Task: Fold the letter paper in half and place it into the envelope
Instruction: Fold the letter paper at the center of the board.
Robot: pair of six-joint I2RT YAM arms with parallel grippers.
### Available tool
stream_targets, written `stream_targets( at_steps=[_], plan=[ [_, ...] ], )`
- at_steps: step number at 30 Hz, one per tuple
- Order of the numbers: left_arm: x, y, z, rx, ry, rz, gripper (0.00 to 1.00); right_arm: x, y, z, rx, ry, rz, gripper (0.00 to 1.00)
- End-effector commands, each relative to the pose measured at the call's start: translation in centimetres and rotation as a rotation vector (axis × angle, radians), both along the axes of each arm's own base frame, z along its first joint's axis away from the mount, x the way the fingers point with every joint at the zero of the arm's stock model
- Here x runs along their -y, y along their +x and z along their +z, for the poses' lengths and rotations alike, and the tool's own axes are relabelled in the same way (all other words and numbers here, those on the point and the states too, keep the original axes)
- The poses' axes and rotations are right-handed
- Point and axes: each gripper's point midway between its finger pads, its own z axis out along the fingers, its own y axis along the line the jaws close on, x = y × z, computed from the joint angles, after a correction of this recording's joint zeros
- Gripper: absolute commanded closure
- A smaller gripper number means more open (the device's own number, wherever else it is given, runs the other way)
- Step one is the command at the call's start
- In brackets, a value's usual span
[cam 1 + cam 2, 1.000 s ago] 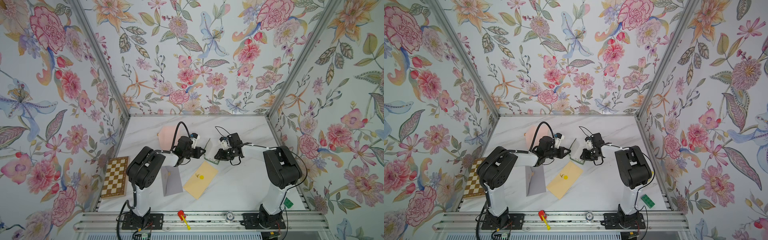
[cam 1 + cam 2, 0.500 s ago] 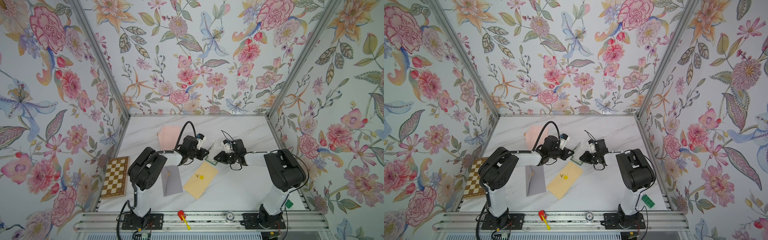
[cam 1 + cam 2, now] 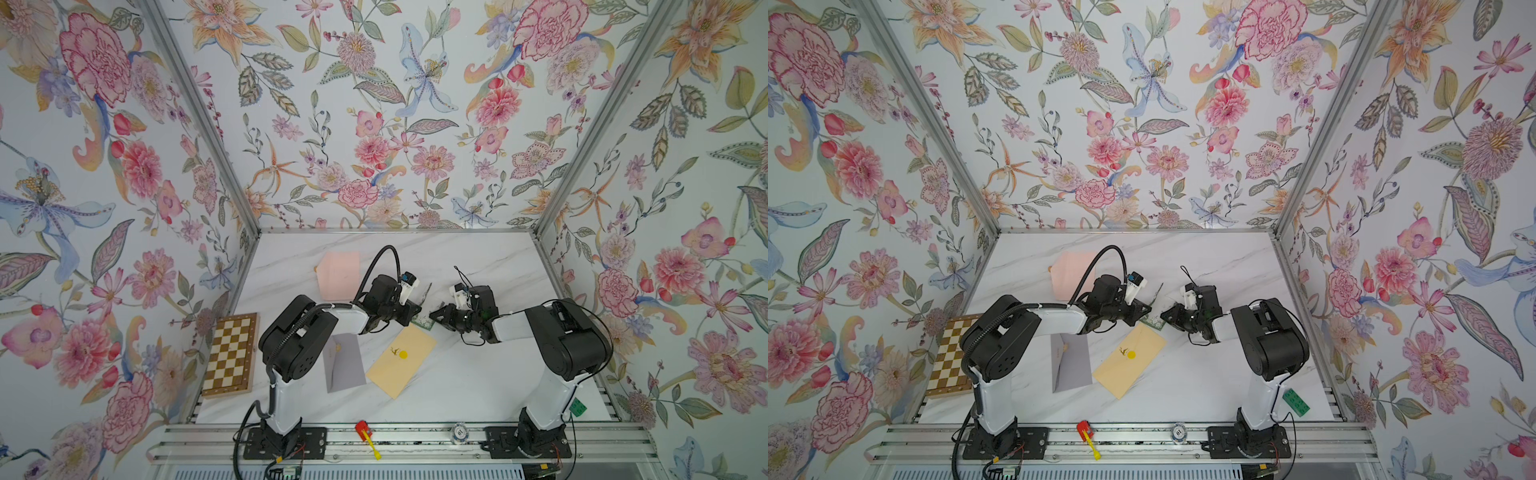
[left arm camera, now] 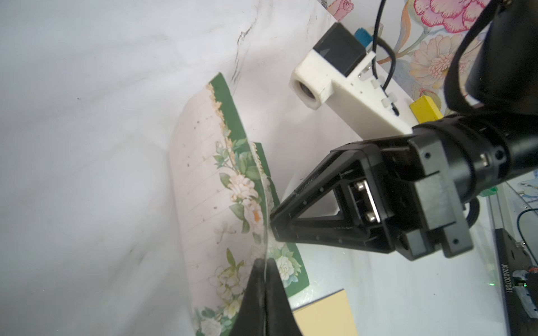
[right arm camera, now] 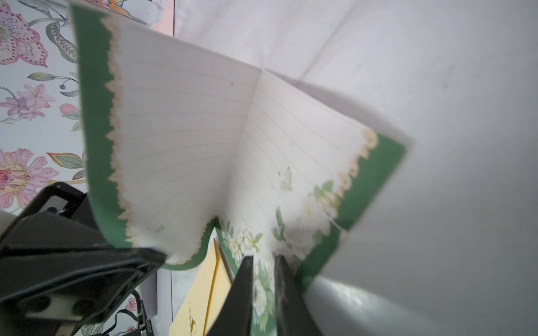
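Observation:
The letter paper (image 5: 186, 139) is lined, with a green border and white flowers. It is bent at a middle crease, with one half flat on the table and the other raised. My left gripper (image 4: 265, 261) is shut on the edge of the raised half; in both top views it (image 3: 415, 311) is just left of the paper (image 3: 424, 323). My right gripper (image 5: 263, 261) rests tip-down over the flat half's flowered corner, jaws a narrow gap apart with nothing between them. A yellow envelope (image 3: 401, 361) with a round yellow seal lies just in front of the paper, its corner at the paper's edge (image 4: 323, 314).
A grey envelope (image 3: 345, 361) lies left of the yellow one, partly under my left arm. A pink envelope (image 3: 338, 274) lies at the back left. A chessboard (image 3: 230, 355) sits at the left edge, a green brick (image 3: 1296, 401) at the front right, and a red-and-yellow tool (image 3: 365, 432) on the front rail.
My left gripper has moved right and slightly forward, carrying the paper's edge toward the right gripper. The right gripper's jaws have narrowed a little and dropped lower onto the paper.

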Motion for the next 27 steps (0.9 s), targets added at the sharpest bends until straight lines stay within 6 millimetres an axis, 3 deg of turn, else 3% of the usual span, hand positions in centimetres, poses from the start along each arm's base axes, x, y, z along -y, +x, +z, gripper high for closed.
stream_targets(
  at_steps=[1, 14, 19, 27],
  plan=[
    [-0.2, 0.0, -1.8, 0.019, 0.073, -0.02, 0.97, -0.1, 0.5, 0.6, 0.021, 0.048, -0.015, 0.82],
    [0.6, -0.1, -3.1, 0.07, 0.213, -0.097, 0.97, 1.3, 1.6, 3.0, 0.065, 0.077, -0.039, 0.82],
    [1.0, -0.1, -3.3, 0.103, 0.281, -0.158, 0.97, 3.7, 2.3, 4.1, 0.069, 0.009, -0.013, 0.81],
    [1.8, 0.2, -2.9, 0.172, 0.369, -0.269, 0.98, 7.9, 3.0, 7.8, 0.077, -0.117, 0.059, 0.78]
  ],
)
